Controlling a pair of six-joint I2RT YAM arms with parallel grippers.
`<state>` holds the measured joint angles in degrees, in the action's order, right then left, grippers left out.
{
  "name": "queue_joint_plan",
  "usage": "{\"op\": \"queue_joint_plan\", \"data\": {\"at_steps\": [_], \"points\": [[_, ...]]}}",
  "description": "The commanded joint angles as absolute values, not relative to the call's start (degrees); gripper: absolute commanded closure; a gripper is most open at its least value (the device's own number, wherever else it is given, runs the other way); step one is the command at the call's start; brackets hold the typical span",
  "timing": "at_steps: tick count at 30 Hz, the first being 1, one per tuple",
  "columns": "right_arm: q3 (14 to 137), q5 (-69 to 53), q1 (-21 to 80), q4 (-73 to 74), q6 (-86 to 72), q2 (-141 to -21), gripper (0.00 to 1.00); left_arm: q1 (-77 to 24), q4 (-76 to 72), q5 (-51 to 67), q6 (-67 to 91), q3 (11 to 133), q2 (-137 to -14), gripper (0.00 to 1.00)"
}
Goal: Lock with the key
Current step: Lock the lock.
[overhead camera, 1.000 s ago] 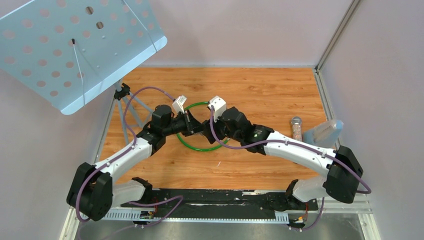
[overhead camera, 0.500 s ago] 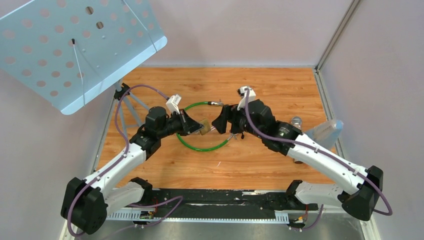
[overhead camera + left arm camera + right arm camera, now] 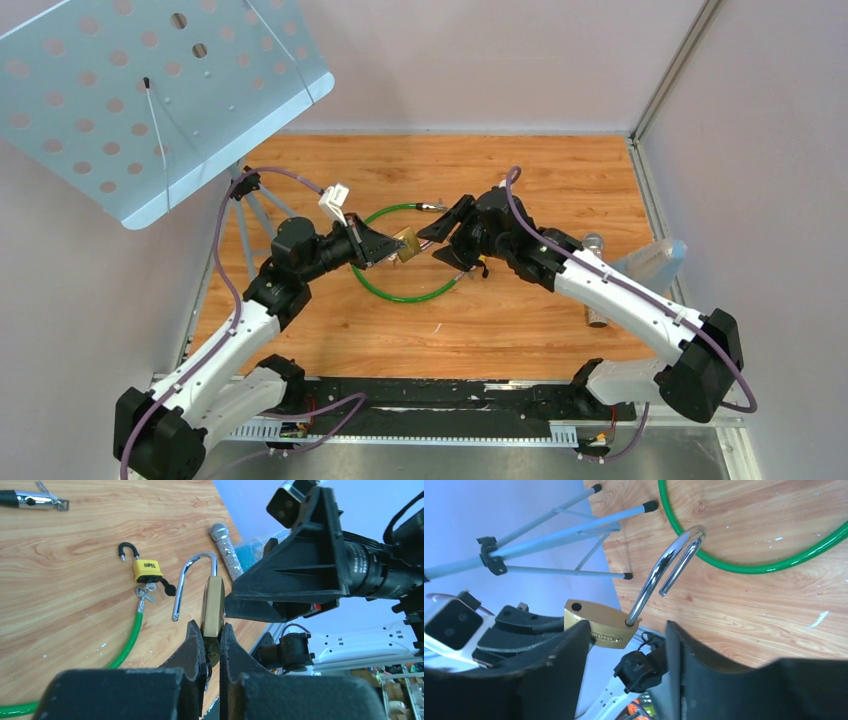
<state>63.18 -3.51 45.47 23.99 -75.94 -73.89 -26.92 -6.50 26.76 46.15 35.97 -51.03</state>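
We see left tool (image 3: 212,645) clenched on key in brass padlock (image 3: 213,605), shackle (image 3: 192,575) open. Right tool (image 3: 626,645) released, jaws spread either side of padlock. Yellow padlock (image 3: 147,571) with keys (image 3: 142,592) on bench (image 3: 75,540) beyond left tool.

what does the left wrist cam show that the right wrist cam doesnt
Only the left wrist view: a small yellow padlock lying on the wooden table, a silver microphone, and the left gripper clamped on the key in the brass padlock. Only the right wrist view: the stand's tripod legs. Both: the brass padlock with its shackle open, the green cable and the wooden table.
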Motion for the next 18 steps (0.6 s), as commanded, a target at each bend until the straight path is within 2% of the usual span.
{"op": "queue_joint_plan", "data": {"at_steps": [1,4,9,11,14,15,17,18], "points": [[62.91,-1.63,45.53,22.56,-85.76,-73.62,0.49,-27.03,-14.13,28.35,46.75,38.78,-47.92,1.00],[62.20,-0.98,45.53,21.38,-85.73,-73.69,0.57,-27.06,-15.93,30.37,46.90,37.94,-47.36,1.00],[61.66,-0.04,45.53,21.17,-85.73,-74.72,0.56,-27.07,-20.33,32.29,48.99,35.26,-46.91,1.00],[61.37,-0.05,45.53,20.62,-85.87,-75.01,0.59,-27.07,-20.95,32.37,49.15,34.75,-46.15,1.00],[61.26,-0.02,45.53,19.52,-85.66,-75.14,0.70,-27.07,-19.89,32.39,48.41,34.73,-45.63,1.00],[61.14,-0.07,45.53,19.08,-85.73,-75.02,0.76,-27.07,-19.52,32.32,47.87,34.85,-45.44,1.00],[60.88,-0.08,45.56,18.41,-85.63,-74.88,0.94,-27.07,-18.33,32.13,47.28,35.02,-45.24,1.00],[60.78,-0.01,45.53,18.00,-85.56,-74.76,1.00,-27.07,-17.79,32.09,47.06,35.10,-45.21,0.99]]}}
